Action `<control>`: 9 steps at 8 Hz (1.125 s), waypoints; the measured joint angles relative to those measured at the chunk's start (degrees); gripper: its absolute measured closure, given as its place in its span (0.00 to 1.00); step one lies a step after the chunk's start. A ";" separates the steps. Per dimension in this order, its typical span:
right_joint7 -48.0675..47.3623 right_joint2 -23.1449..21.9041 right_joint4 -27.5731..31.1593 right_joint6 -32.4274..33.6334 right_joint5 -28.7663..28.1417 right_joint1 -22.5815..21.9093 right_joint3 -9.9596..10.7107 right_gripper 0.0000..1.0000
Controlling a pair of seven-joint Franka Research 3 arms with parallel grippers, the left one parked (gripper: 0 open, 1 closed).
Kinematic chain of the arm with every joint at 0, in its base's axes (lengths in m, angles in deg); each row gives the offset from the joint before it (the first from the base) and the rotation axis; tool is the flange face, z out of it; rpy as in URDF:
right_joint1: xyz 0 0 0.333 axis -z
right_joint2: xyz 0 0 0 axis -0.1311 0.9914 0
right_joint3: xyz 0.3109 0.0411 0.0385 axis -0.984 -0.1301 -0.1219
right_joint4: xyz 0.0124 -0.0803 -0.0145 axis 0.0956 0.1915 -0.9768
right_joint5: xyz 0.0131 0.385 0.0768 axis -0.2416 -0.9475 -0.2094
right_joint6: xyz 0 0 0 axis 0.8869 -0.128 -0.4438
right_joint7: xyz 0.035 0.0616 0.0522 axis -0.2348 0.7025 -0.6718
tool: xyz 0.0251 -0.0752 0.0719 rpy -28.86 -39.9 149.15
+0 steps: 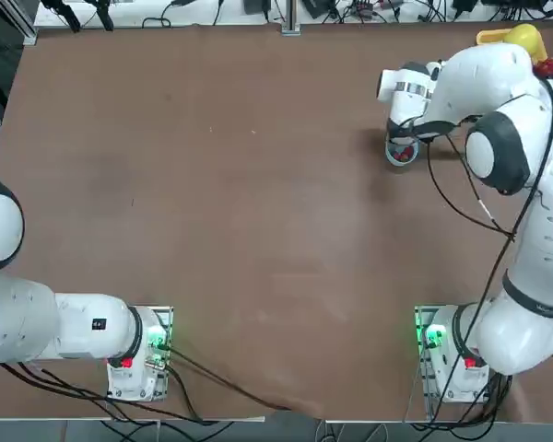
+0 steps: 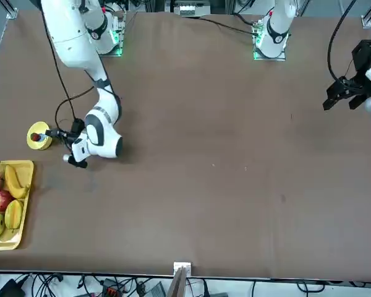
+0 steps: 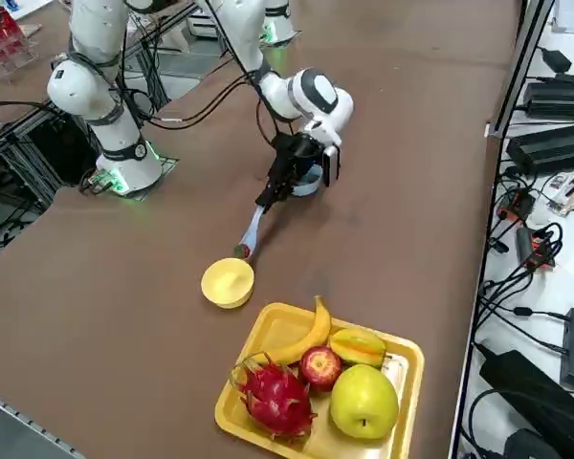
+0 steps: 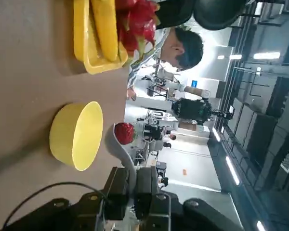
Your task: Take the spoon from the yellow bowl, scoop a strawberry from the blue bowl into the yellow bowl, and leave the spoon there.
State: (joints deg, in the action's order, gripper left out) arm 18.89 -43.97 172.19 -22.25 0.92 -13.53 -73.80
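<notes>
Now, left to right in side view, we see yellow bowl (image 3: 228, 283) on table, then spoon (image 3: 251, 234) carrying strawberry (image 3: 241, 251) just above and beside it, handle pinched in our closed right gripper (image 3: 277, 184); blue bowl (image 3: 307, 181) under wrist.

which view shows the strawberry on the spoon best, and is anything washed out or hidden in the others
Right wrist view: strawberry clear on the spoon beside the yellow bowl, bright room lights behind. Top view: the arm hides the spoon. Right side view: spoon small; right gripper shut on it.
</notes>
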 joint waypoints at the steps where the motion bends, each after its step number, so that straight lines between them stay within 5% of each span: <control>1: 2.80 -0.01 0.09 -0.64 0.00 0.69 -0.04 0.89; 9: 28.01 0.05 0.16 -5.55 0.00 4.40 -0.30 0.89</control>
State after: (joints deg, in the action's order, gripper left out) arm 46.91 -43.92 172.35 -27.80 0.92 -9.13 -74.10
